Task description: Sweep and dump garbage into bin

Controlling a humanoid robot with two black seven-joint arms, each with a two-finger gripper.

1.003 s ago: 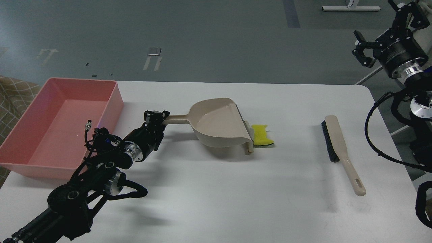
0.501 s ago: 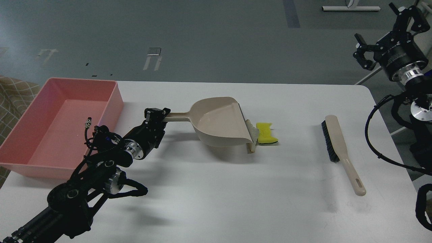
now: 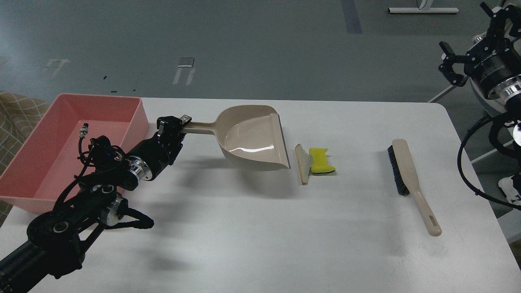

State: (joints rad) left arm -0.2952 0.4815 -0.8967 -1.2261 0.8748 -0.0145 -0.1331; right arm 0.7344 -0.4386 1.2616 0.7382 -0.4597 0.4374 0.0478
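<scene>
Bin: the pink bin [image 3: 44, 158] sits at the desk's far-left edge with nothing visible inside it — neither piece of garbage has reached it.

Left gripper: the left gripper [image 3: 173, 127] is clamped on the end of the dustpan's handle, the black arm running in from the lower left corner.

Dustpan: the beige dustpan [image 3: 252, 138] hangs above the white desk [image 3: 260, 228], its mouth facing right and its front lip clear of the surface, just left of the garbage.

Garbage: the thin bread slice [image 3: 302, 162] lies near the desk's middle with its tan crust toward the pan; the yellow sponge [image 3: 320, 160] lies against its right side, the two touching or overlapping.

Brush: the long-handled brush [image 3: 409, 181] lies flat and ungripped, well to the right of the garbage, bristles facing left.

Right gripper: the right gripper [image 3: 472, 36] hovers off the desk's far-right corner, fingers spread and holding nothing.

Step in hand: judged as setting the pan for the sweep. The lip should come down flat on the desk just left of the bread slice, with no gap for the thin slice to slip under.

Doing it well: the pan wants to be held firm while the right arm takes the brush and draws both pieces leftward in one stroke — the light sponge could skid sideways off the lip.
</scene>
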